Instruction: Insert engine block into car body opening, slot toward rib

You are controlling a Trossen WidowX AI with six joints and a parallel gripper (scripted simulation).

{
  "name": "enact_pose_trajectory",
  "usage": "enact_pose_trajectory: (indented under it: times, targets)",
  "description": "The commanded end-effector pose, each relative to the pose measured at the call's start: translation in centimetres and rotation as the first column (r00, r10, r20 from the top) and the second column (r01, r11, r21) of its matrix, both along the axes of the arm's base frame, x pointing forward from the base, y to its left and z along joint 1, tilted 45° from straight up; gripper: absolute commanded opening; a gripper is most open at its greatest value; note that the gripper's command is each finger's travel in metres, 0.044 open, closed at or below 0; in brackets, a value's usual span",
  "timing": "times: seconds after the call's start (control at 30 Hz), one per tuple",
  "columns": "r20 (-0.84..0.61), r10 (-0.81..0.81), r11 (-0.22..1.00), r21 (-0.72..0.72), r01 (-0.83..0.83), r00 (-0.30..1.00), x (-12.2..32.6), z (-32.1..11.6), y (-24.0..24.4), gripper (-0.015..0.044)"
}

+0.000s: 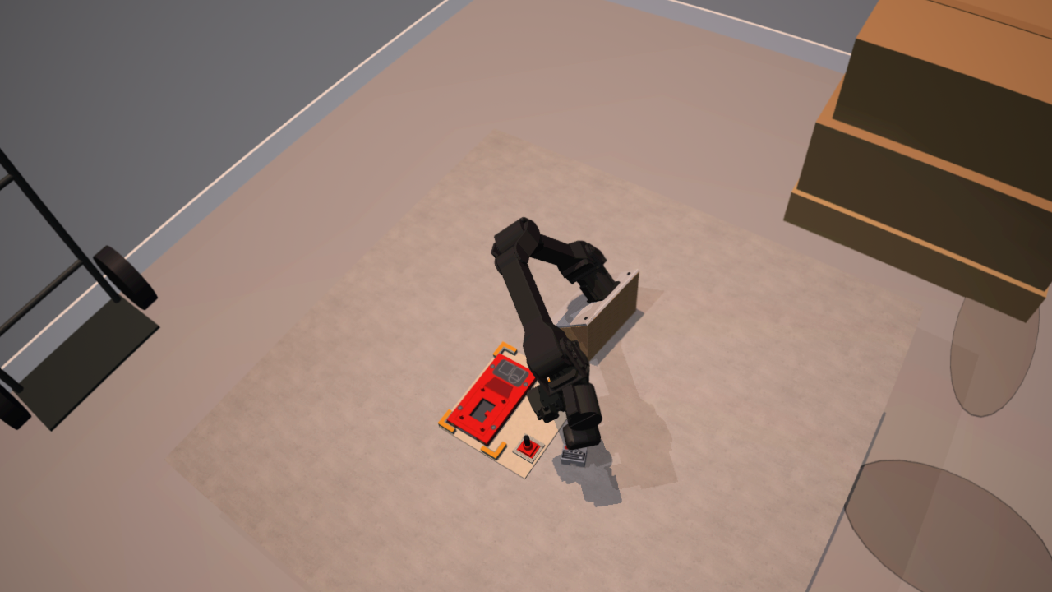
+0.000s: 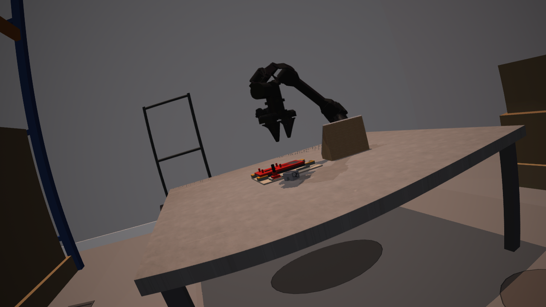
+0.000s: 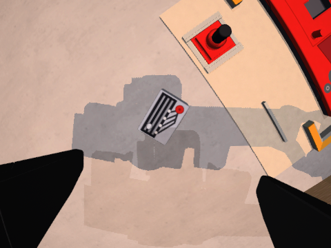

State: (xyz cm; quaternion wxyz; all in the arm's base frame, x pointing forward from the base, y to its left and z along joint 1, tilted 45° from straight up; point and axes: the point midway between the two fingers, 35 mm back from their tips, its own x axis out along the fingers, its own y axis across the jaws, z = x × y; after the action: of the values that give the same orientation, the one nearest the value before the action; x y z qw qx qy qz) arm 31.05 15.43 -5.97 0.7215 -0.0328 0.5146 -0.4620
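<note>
The grey engine block (image 1: 574,457) (image 2: 291,175) (image 3: 163,116) lies on the table beside the board, its striped face with a red dot up. My gripper (image 2: 283,139) (image 3: 172,173) is wide open and empty, high above the block. In the wrist view the block shows beyond the line between the fingertips; in the top view the arm hides the fingers. The red car body (image 1: 494,397) (image 2: 290,166) (image 3: 293,24) lies on the board, and its opening (image 1: 483,409) (image 3: 316,8) holds no block. The rib cannot be made out clearly.
The pale board (image 3: 252,69) carries orange corner brackets (image 1: 493,450) (image 3: 315,138), a thin grey rod (image 3: 274,122) and an upright black knob on a red square base (image 1: 527,446) (image 3: 217,41), close to the engine block. The arm's wedge-shaped mount (image 1: 617,309) (image 2: 345,139) stands behind.
</note>
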Motion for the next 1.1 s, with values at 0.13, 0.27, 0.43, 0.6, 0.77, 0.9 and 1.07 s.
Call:
enact_pose_trajectory:
  times: [0.13,0.27,0.43,0.6,0.77,0.9,1.07]
  targets:
    - [0.169,-0.213,0.977,0.030,0.211,0.962,1.0,-1.4,-0.3,0.0440]
    - [0.239,-0.297,0.954,0.053,0.294,0.924,1.4,-1.9,-0.4,0.0440]
    - [0.242,-0.302,0.953,0.054,0.297,0.922,1.3,-1.9,-0.4,0.0440]
    - [0.244,-0.301,0.953,0.053,0.297,0.922,1.5,-6.1,-4.5,0.0440]
    - [0.244,-0.301,0.953,0.051,0.297,0.922,1.4,-6.9,-5.4,0.0440]
    - [0.244,-0.301,0.953,0.051,0.297,0.922,1.1,-7.3,-6.1,0.0440]
    - [0.245,-0.301,0.953,0.051,0.297,0.922,1.1,-7.8,-6.6,0.0440]
